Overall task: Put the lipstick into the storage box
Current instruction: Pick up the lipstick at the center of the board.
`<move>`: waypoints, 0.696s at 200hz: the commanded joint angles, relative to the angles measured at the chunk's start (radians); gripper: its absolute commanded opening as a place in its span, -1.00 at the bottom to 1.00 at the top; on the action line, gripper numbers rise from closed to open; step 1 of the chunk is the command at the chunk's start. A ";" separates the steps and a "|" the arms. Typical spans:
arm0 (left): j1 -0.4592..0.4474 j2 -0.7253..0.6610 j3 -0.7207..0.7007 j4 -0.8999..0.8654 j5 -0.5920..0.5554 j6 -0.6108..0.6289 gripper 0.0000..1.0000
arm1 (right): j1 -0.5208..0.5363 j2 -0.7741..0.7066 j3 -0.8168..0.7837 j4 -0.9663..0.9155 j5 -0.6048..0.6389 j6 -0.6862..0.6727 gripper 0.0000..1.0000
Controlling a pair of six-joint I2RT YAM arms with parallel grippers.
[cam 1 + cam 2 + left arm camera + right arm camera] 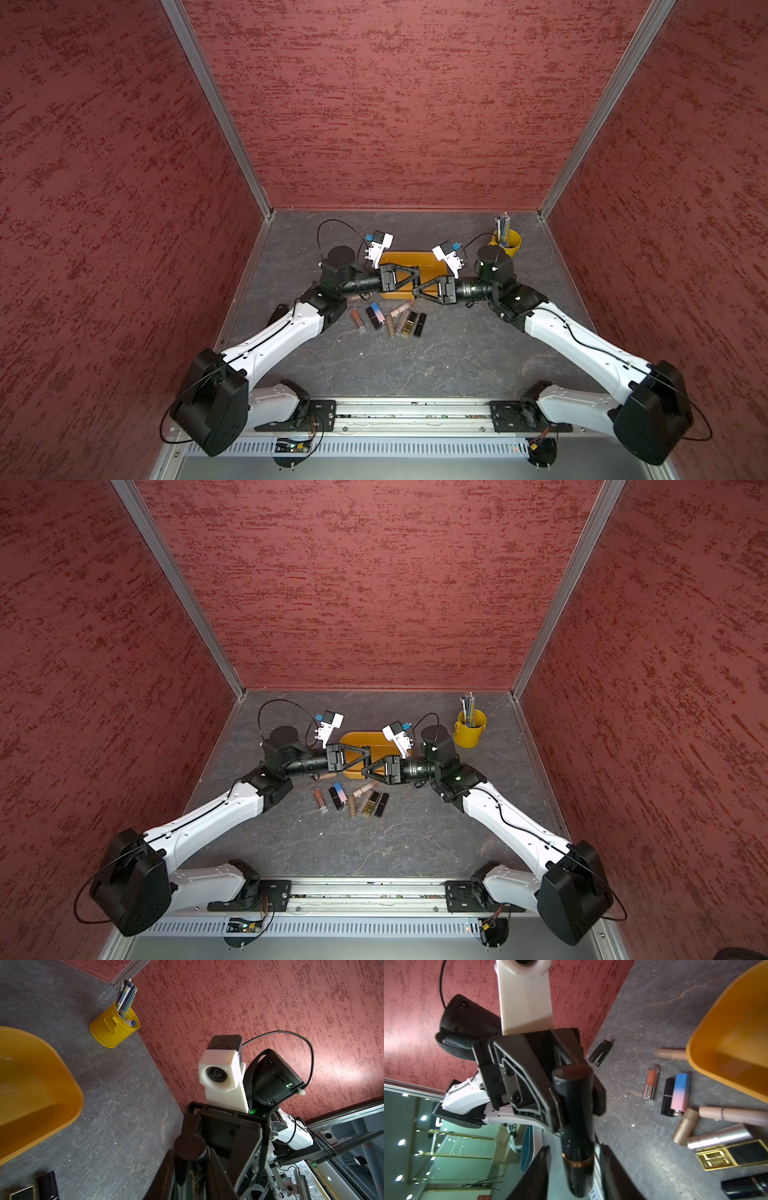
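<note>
Black lipstick (576, 1142) in left claw (578, 1111)

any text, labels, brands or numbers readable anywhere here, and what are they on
Nothing can be read for certain.
Green lit display beyond the table, left wrist view: digits, too blurred to read.
Beige tube: one small dark mark, too small to read.
Red sign in the background: blurred.
Black lipstick and gold-framed case: no print visible.
</note>
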 commanded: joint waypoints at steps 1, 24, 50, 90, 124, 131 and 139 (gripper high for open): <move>0.013 -0.009 0.023 -0.047 -0.017 0.042 -0.78 | -0.004 -0.024 0.011 -0.017 0.013 -0.021 0.42; 0.028 -0.017 0.065 -0.202 -0.063 0.113 -0.78 | -0.005 -0.041 0.033 -0.088 0.054 -0.065 0.55; 0.039 -0.010 0.163 -0.451 -0.168 0.238 -0.77 | -0.007 -0.070 0.057 -0.195 0.175 -0.120 0.60; 0.066 0.100 0.338 -0.735 -0.362 0.371 -0.77 | -0.007 -0.036 0.126 -0.472 0.496 -0.204 0.60; 0.089 0.268 0.476 -0.846 -0.427 0.432 -0.78 | -0.005 0.000 0.131 -0.583 0.639 -0.243 0.62; 0.093 0.301 0.501 -0.864 -0.441 0.441 -0.78 | -0.005 0.007 0.131 -0.611 0.678 -0.247 0.62; 0.094 0.337 0.525 -0.878 -0.456 0.447 -0.78 | -0.005 0.015 0.128 -0.640 0.718 -0.251 0.62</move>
